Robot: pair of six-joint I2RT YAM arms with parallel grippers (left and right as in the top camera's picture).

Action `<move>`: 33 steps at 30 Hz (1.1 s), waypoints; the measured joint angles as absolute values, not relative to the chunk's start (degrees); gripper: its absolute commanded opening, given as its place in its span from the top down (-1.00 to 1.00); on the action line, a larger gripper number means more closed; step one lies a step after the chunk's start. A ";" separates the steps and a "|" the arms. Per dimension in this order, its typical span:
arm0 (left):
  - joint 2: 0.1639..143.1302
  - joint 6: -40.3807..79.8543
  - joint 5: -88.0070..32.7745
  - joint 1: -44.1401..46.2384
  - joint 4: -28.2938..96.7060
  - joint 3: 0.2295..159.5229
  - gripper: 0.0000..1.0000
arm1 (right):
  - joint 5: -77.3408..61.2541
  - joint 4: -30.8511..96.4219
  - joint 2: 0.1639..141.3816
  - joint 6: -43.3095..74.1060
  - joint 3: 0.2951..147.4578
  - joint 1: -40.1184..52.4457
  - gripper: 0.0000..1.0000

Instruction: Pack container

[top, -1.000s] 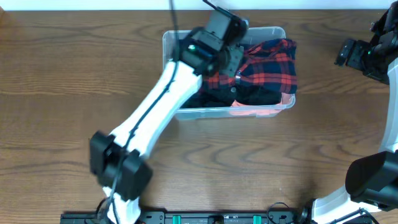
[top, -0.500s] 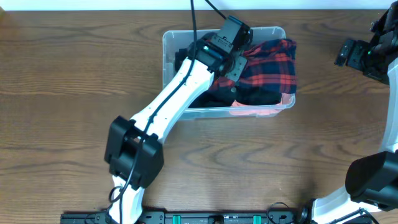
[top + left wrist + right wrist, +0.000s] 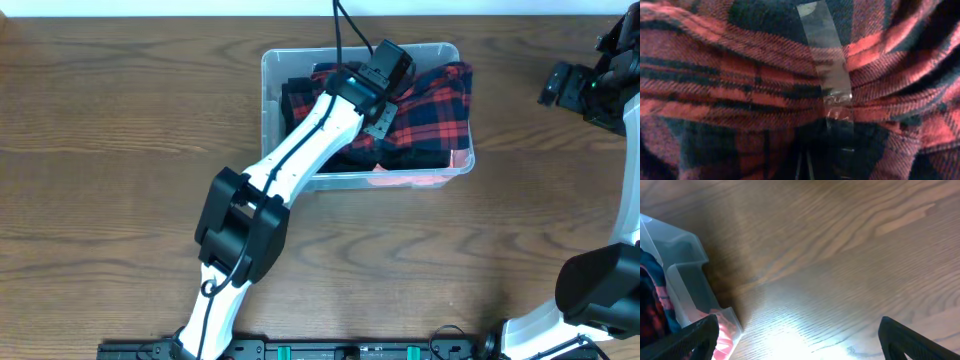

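Observation:
The container (image 3: 268, 92), a clear plastic bin, stands at the back middle of the table. A red and navy plaid shirt (image 3: 440, 100) fills it, lying over dark clothes. My left gripper (image 3: 388, 72) reaches in from the front left and sits low on the shirt. In the left wrist view the plaid cloth (image 3: 730, 75) fills the frame, crossed by a clear shiny strip (image 3: 829, 75). The left gripper (image 3: 804, 167) shows as dark shut fingers against the cloth. My right gripper (image 3: 800, 345) hangs open over bare wood, right of the container's corner (image 3: 685, 270).
A pink item (image 3: 412, 180) lies along the bin's front wall, and the same pink item (image 3: 722, 335) shows in the right wrist view. The right arm (image 3: 585, 88) rests at the table's far right edge. Brown wooden tabletop (image 3: 120, 180) surrounds the bin.
My left arm has come down over the bin, lowering the shut gripper onto the shirt. More plaid shows at the bin's left. The right arm has not moved.

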State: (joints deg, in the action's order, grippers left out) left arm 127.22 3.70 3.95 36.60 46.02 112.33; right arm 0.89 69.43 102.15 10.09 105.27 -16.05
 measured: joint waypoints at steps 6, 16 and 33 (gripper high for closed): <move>127.83 4.27 4.54 36.73 46.04 112.77 0.88 | 0.89 69.43 102.15 10.07 105.27 -16.05 -0.98; 126.02 4.47 4.54 36.71 46.74 112.40 0.88 | 0.89 69.43 102.15 10.09 105.27 -16.05 -0.99; 110.59 4.49 2.31 38.11 38.11 109.84 0.89 | 0.89 69.43 102.15 10.09 105.27 -16.05 -0.99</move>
State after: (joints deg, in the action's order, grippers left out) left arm 110.59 4.49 2.31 38.11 38.11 109.84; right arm 0.89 69.43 102.15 10.09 105.27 -16.05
